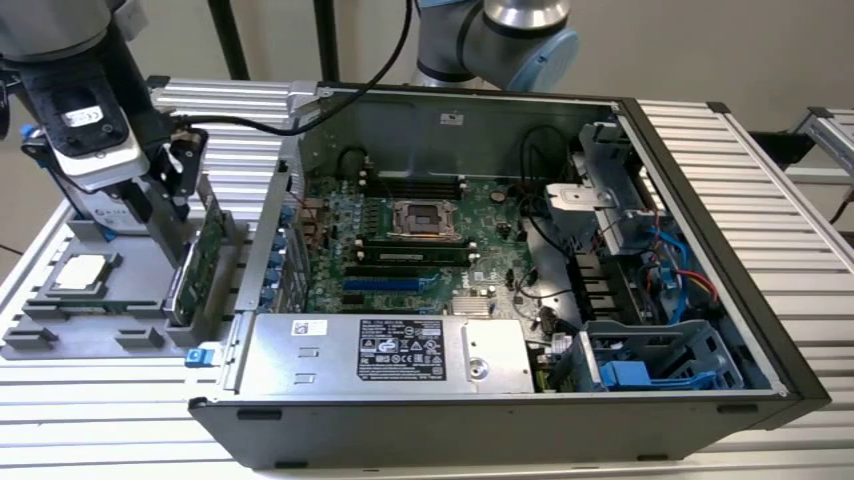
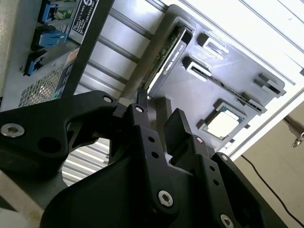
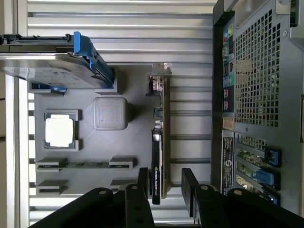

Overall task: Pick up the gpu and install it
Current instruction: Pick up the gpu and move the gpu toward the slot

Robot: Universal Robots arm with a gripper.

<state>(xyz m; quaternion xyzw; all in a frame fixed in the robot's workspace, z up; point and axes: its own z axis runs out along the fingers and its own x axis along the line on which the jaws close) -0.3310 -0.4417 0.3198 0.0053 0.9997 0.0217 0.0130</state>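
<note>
The gpu (image 1: 200, 262) stands on edge in a slot at the side of a grey holder tray (image 1: 74, 342) nearest the computer case, at the exterior view's left. It is a thin green card with a black cooler face (image 3: 156, 156) and a silver bracket at one end. My gripper (image 3: 164, 184) is open and straddles the card's end, one finger (image 3: 144, 179) close against the black face and the other finger (image 3: 189, 184) a small gap off the green side. In the second wrist view the gripper (image 2: 159, 113) sits just over the gpu (image 2: 167, 53).
The open computer case (image 1: 694, 240) lies beside the tray, with the motherboard (image 1: 414, 250) and a silver power supply (image 1: 387, 350) inside. On the tray are a square silver chip (image 3: 59, 131) and a hard drive with blue clips (image 3: 52, 69). Ribbed aluminium table (image 3: 118, 28) surrounds them.
</note>
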